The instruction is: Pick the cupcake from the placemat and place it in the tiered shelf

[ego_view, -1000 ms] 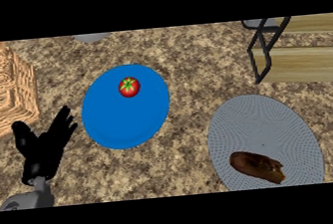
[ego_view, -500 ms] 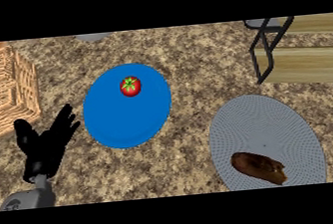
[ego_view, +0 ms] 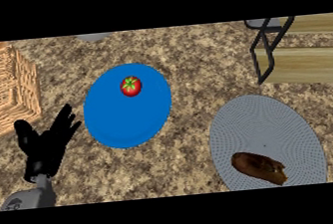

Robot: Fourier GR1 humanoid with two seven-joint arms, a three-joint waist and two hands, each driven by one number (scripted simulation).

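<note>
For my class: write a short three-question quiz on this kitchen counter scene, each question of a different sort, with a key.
1. True or false: the tomato lies on the grey placemat.
2. Which thing stands nearest the open left hand? A) tiered shelf B) wicker basket C) cupcake
3. Fill in: the brown cupcake rests on the ____.

Key
1. False; it lies on the blue plate.
2. B
3. placemat
</note>
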